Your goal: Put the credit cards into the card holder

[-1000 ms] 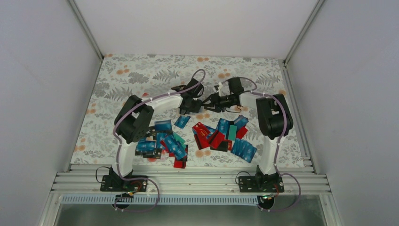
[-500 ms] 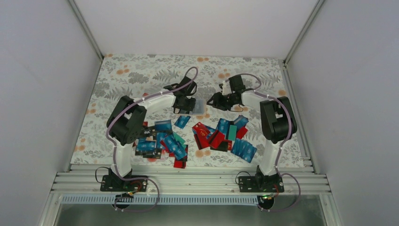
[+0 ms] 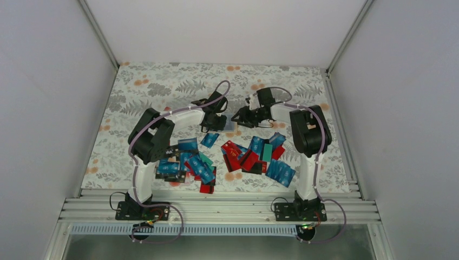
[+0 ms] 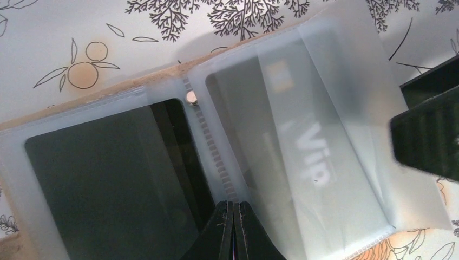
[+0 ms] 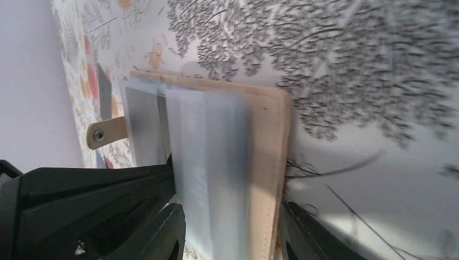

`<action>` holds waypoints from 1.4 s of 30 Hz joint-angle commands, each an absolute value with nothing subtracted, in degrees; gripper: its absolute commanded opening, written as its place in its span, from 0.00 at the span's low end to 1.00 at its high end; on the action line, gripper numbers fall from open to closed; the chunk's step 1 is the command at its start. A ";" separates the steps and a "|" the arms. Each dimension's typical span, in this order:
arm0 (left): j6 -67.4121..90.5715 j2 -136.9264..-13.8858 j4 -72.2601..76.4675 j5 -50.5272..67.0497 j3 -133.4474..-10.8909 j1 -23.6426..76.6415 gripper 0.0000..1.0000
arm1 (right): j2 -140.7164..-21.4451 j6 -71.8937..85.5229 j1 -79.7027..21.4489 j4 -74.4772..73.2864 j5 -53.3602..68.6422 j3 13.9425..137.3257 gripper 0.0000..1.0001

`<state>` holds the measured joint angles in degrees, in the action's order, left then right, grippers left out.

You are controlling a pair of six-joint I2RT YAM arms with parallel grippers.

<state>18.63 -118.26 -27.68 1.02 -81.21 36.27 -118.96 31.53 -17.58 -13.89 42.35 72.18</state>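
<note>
1. The card holder (image 3: pixel 230 120) lies open and flat on the flowery bench (image 3: pixel 157 89). Its clear pockets face up.
2. The left fingers (image 4: pixel 224 233) are pressed tight together. Their tips sit on the fold in the middle of the card holder, between its two clear pages. I cannot tell if a thin sheet is caught between them.
3. The right fingers (image 5: pixel 108 211) are partway apart, with one on each side of the card holder's right end. The tan edge and the clear pockets are between them, but they do not pinch the card holder.
4. A black card (image 4: pixel 108 179) is tucked in one pocket of the card holder. A grey card with "Vip" on it (image 4: pixel 303 162) is in the pocket on the other side of the fold.
5. A small tan strap (image 5: pixel 105 134) with a round snap sticks out from one side of the card holder.
6. The loose credit cards (image 3: pixel 238 154) lie on the bench on the near side of the card holder, toward the arm bases. Most are blue, and some are red, teal or black.
7. They make two heaps, one to the near left of the card holder and one to the near right.
8. One blue card (image 3: pixel 209 140) lies by itself, closer to the card holder than the heaps.
</note>
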 commanded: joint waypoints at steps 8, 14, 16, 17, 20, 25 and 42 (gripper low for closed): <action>18.55 -120.02 -26.13 3.78 -79.81 36.39 0.02 | -120.52 33.63 -18.98 -12.62 52.10 75.75 0.45; 18.76 -120.13 -26.00 5.45 -80.61 36.39 0.02 | -117.53 33.19 -19.07 -13.29 52.89 75.65 0.45; 18.88 -119.96 -25.90 6.21 -81.04 36.38 0.02 | -116.87 32.76 -19.07 -14.01 52.62 75.75 0.45; 18.90 -119.97 -25.86 6.53 -81.30 36.39 0.02 | -116.65 32.52 -19.07 -14.21 52.46 75.68 0.45; 19.15 -119.88 -25.89 7.32 -82.03 36.37 0.02 | -116.24 32.09 -19.16 -15.03 51.87 75.55 0.45; 19.58 -119.93 -26.15 8.77 -83.07 36.39 0.02 | -115.01 31.82 -19.64 -16.02 49.93 75.52 0.45; 22.86 -111.01 -29.86 4.16 -78.52 33.96 0.02 | -115.02 31.84 -22.78 -17.84 46.96 77.99 0.46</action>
<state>20.97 -115.94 -29.41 5.54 -80.86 35.55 -116.18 32.53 -21.54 -16.71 47.70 76.01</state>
